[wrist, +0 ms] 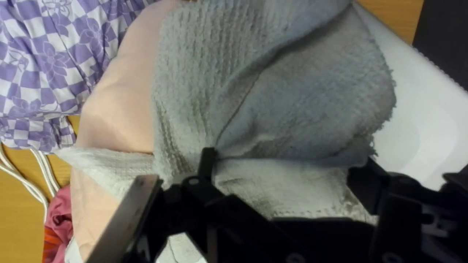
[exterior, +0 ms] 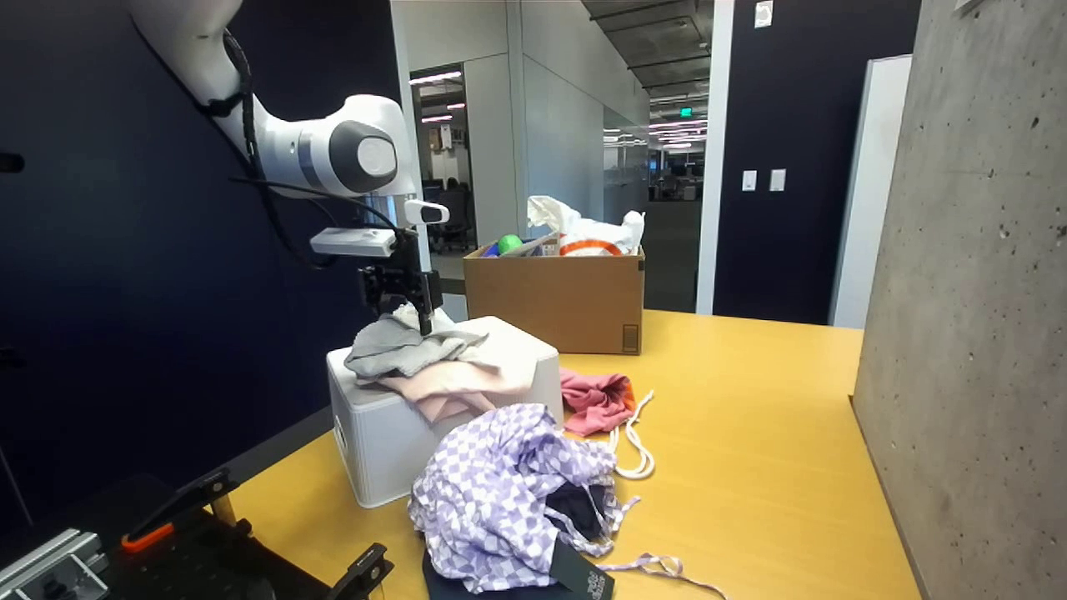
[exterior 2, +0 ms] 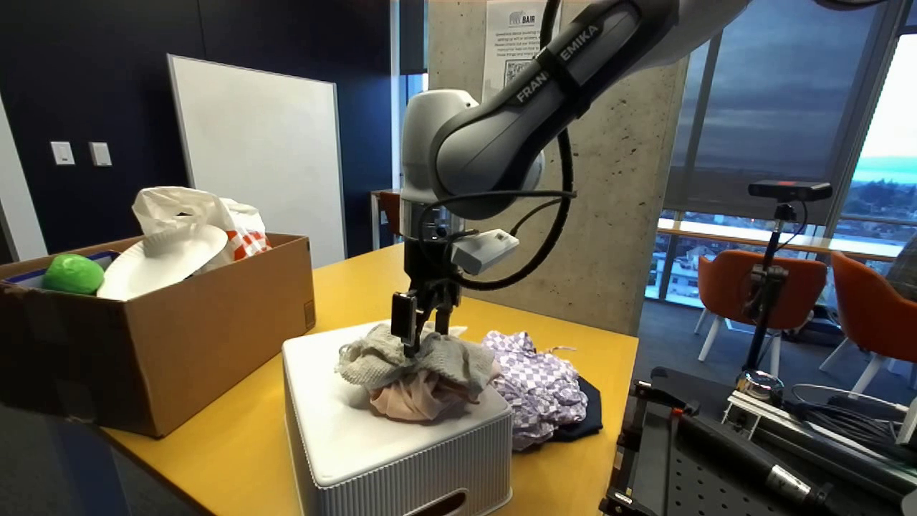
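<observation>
The hand (wrist: 284, 163) is spread wide, right down at the gray towel (exterior: 392, 346), with some of the fabric in the gap; at least one tip looks to be touching it. Towel sits rumpled on top of the white ribbed bin (exterior 2: 390, 466), partly over a peach cloth (exterior: 467, 383) that spills past the bin's edge. Bin stands on the yellow bench (exterior: 742, 417), flat closed face up, handle slot (exterior 2: 448, 504) in a ribbed side; its inside is hidden from where I stand.

Cardboard box (exterior: 554, 304) is near the bin, open on top and filled past the rim. In it: green ball-like thing (exterior 2: 73, 274), white paper plate (exterior 2: 165, 261) lying tilted, white plastic bag (exterior 2: 179, 208) with orange-red print sticking up above the rim, plus a blue-edged thing (exterior: 492, 250), mostly hidden.

Beside the bin, on the bench: purple-and-white checked cloth (exterior: 500, 492) in a heap, dark fabric (exterior: 575, 507) showing in its folds. Pink cloth (exterior: 593, 404) bunched close by, white cord (exterior: 640, 458) lying next to it.
</observation>
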### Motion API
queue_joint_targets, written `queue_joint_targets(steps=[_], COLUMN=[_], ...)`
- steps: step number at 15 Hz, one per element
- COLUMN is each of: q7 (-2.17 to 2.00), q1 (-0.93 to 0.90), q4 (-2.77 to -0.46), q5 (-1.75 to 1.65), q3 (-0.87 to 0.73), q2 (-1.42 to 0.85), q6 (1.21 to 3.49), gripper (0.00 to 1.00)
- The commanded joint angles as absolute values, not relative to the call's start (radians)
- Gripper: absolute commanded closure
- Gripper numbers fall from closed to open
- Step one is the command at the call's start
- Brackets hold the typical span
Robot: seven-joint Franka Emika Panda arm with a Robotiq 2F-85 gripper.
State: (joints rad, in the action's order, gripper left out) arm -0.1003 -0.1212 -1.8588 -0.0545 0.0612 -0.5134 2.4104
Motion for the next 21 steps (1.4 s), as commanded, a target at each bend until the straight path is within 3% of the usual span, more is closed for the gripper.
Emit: queue_joint_targets(steps=[1,9,20,21], q7=[-0.142,-0.231,-0.308,-0.307], q1=[-0.14,-0.168,-0.179,-0.178], q4=[-1.853,-1.851,-1.807,-1.806], q5=[-0.07,-0.13,-0.222,-0.218], q3=[0.034,-0.005,-0.033,-0.032], q2=[-0.514,-0.465,-0.455,-0.46], q6=[2.381,2.418,2.474,2.472], gripper=[0.42,0.99,0.96,0.81])
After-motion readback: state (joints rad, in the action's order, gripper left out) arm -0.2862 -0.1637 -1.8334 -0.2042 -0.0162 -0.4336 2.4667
